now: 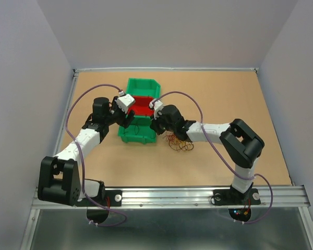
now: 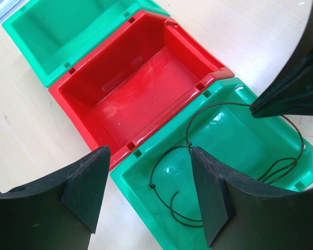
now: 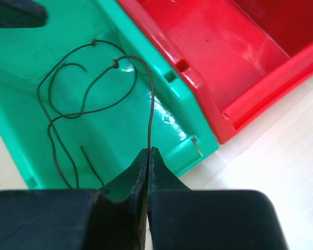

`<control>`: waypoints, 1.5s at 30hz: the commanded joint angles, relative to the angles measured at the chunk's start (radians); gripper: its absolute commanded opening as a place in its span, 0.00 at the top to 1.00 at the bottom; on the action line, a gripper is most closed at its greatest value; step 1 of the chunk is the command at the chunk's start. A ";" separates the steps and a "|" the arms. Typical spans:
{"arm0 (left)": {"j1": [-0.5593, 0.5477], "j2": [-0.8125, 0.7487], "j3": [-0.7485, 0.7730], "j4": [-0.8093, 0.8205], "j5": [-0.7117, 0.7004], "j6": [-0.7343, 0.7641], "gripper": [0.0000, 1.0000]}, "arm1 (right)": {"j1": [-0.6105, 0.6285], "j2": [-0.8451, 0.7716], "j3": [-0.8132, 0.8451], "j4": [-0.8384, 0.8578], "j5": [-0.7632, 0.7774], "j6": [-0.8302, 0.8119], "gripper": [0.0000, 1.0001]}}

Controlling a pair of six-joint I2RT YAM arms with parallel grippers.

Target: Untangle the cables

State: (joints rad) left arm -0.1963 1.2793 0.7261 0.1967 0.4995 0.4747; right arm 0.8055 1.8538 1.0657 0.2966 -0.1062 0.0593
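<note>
Three open bins are recorded in a row on the table (image 1: 235, 99), and the red bin (image 1: 142, 106) (image 2: 112, 67) (image 3: 240, 57) is taken as the reference. A green bin (image 1: 143, 86) (image 2: 57, 31) is set against its far side and a second green bin (image 1: 137, 134) (image 2: 235, 140) (image 3: 15, 52) against its near side. One dark cable (image 2: 188, 145) (image 3: 115, 63) is found in the bin on the near side of the red bin, laid in loose loops with two small knots, and a middle stretch is led upward out of it. That stretch is pinched by the right gripper (image 1: 155, 125) (image 2: 255, 108) (image 3: 148, 153) – its jaws are seen pressed together on the strand, just to the near right of the red bin. The left gripper (image 1: 128, 119) (image 2: 148, 156) is held above the red bin's near rim with its jaws spread wide; nothing is gripped. The remaining cables (image 1: 180, 142) – red, orange-yellow and dark – are noted in a tangled heap on the table, to the near right of the red bin, partly covered by the right arm.
</note>
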 commanded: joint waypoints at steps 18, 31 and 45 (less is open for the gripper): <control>0.049 -0.058 0.022 0.064 -0.029 -0.070 0.26 | 0.008 0.294 0.320 -0.235 -0.282 -0.094 0.99; 0.054 -0.012 0.047 0.073 -0.134 -0.108 0.26 | 0.093 0.217 0.272 -0.231 -0.325 -0.188 0.97; 0.179 -0.075 0.019 0.144 -0.091 -0.214 0.25 | 0.095 0.097 0.174 0.021 -0.316 -0.165 0.74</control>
State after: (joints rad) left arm -0.0360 1.2686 0.7288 0.2642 0.3920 0.2996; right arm 0.8967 1.9938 1.2087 0.2619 -0.4374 -0.0864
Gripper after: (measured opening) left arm 0.752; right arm 0.233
